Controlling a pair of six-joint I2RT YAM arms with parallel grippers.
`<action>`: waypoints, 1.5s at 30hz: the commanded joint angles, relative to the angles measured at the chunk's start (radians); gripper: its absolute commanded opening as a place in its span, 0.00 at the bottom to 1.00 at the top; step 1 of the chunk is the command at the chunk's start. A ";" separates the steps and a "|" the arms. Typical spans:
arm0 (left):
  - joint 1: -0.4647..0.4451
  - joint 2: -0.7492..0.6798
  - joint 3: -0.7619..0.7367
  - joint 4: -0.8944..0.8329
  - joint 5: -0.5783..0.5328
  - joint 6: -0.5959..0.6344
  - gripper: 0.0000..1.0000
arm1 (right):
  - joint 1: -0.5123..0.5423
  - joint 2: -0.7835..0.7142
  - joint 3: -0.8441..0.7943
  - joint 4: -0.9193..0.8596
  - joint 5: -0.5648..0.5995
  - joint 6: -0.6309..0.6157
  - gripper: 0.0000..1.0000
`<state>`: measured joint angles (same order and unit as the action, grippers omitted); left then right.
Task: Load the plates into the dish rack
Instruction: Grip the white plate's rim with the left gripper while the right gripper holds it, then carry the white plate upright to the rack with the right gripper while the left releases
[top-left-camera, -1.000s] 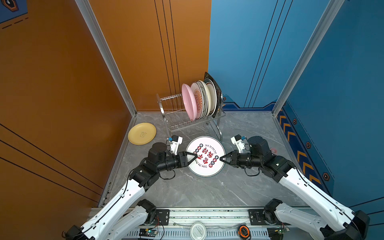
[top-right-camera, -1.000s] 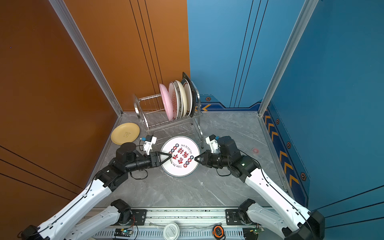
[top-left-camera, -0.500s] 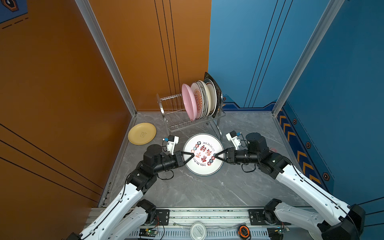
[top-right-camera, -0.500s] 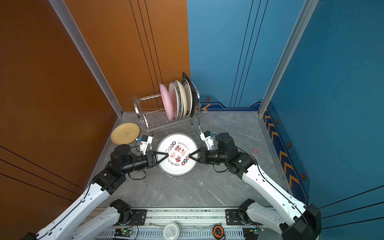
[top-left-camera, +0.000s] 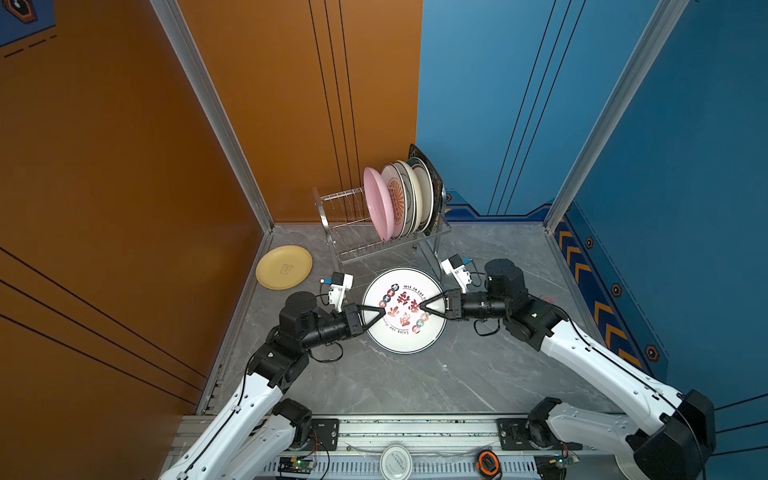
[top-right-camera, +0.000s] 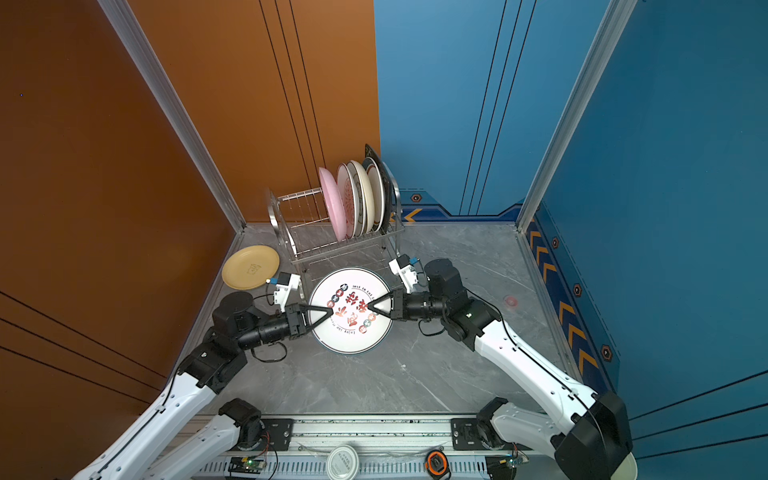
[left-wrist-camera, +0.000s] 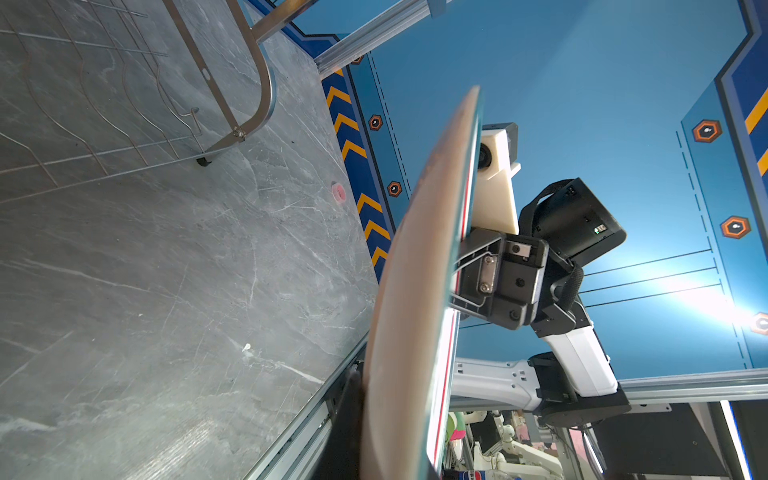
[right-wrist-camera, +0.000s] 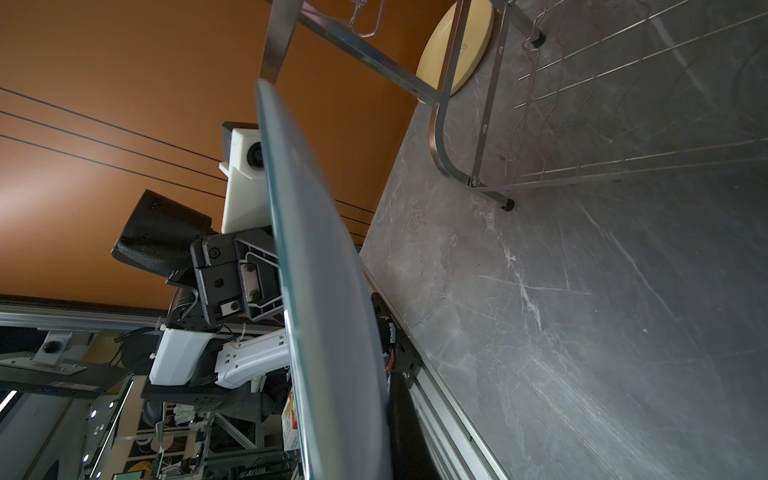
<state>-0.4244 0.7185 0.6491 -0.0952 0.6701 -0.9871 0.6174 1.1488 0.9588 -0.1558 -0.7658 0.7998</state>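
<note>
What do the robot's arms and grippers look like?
Both match. The left arm and right arm have white shells with black joints and black wrists. The left gripper and right gripper are black, open-framed triangles narrowing to a point. Each wrist bears a white camera block; thin black cables loop below.

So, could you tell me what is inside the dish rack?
Plates stand on edge in the upper tier of the dish rack: a pink plate at one end, a black square plate at the other. Those between overlap, so their faces are mostly hidden.
</note>
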 joint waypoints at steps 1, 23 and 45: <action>0.028 -0.020 0.015 -0.079 0.007 0.057 0.18 | 0.005 0.000 0.066 0.040 -0.016 0.016 0.00; 0.350 -0.070 0.179 -0.581 -0.204 0.311 0.98 | 0.210 0.072 0.673 -0.641 0.768 -0.194 0.00; 0.349 -0.057 0.156 -0.598 -0.316 0.396 0.98 | 0.576 0.762 1.597 -0.587 1.757 -0.636 0.00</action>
<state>-0.0788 0.6632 0.8036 -0.6785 0.3737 -0.6201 1.1931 1.8824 2.5153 -0.8524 0.8127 0.2832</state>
